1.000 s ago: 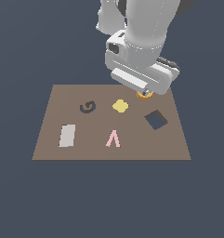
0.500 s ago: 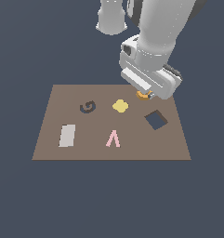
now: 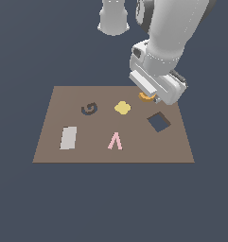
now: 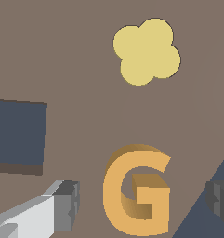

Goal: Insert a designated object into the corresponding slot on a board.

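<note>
Orange G piece point(image 4: 136, 190) sits on the board point(image 3: 54, 142) between my gripper's point(image 4: 141, 204) spread jaws, untouched, far from the spiral slot point(image 3: 89, 109), so I'd guess an off-centre pinch could twist it.

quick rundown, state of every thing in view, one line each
gripper: open, fingers either side of the orange piece, not touching it
orange G-shaped piece: lying on the board, not gripped
board: flat, bearing all the shapes
dark spiral slot: empty
dark blue square: empty recess
yellow blob: flat on the board
pink A shape: flat
grey rectangle: flat
</note>
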Available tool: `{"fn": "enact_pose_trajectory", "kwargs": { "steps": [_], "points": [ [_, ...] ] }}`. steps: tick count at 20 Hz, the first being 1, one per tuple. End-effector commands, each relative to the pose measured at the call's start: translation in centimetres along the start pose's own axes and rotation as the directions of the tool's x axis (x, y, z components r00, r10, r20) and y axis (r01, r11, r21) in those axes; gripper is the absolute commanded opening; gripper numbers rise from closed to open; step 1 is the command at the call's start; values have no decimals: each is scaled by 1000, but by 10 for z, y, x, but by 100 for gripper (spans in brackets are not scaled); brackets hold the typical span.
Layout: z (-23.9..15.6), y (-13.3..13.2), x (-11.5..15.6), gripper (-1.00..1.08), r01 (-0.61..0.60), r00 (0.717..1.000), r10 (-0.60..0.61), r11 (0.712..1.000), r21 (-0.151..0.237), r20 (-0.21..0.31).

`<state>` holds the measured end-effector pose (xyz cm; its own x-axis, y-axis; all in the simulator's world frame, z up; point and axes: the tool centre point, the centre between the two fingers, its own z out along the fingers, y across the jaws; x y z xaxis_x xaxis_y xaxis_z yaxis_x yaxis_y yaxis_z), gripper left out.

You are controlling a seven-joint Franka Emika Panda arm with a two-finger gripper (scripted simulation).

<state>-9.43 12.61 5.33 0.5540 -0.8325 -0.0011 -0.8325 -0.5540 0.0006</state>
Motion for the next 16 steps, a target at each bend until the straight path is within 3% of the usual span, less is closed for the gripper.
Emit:
{"fn": "enact_pose_trajectory", "kwargs": {
  "steps": [1,16],
  "points": [
    [2,-2,-2,100,-20,1000,20,1000,1,-1],
    [22,-3,-4,100,-33,999,33,999,1,-1]
  ]
}}
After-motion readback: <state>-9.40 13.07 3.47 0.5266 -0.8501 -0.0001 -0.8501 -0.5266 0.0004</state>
